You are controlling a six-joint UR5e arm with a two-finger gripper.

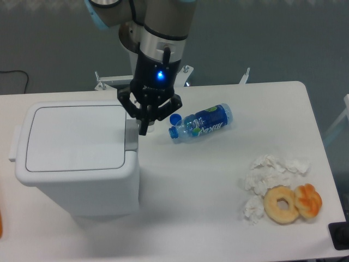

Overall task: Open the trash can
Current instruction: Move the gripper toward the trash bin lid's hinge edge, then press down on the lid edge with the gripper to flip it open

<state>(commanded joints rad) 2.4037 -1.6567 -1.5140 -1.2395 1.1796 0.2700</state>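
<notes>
Trash can (76, 158) stands at the left end of the white worktop (196, 191), nearer the front edge; lid (76, 137) down and flat, grey push-button strip (131, 134) on its right rim. Gripper (143, 126) hangs over that right rim, pointing down, fingers drawn together into a narrow tip just above or at the button strip; contact cannot be confirmed from this view. Nothing held between the fingers. Blue indicator light lit on the gripper body. Just right of the gripper, toward the back edge of the worktop, a plastic bottle (200, 123) with a blue label lies on its side, cap pointing left. Near the right front corner: crumpled white tissues (267, 176), a plain doughnut (281, 204) touching them, and an orange pastry (308, 200) against the doughnut's right side.
</notes>
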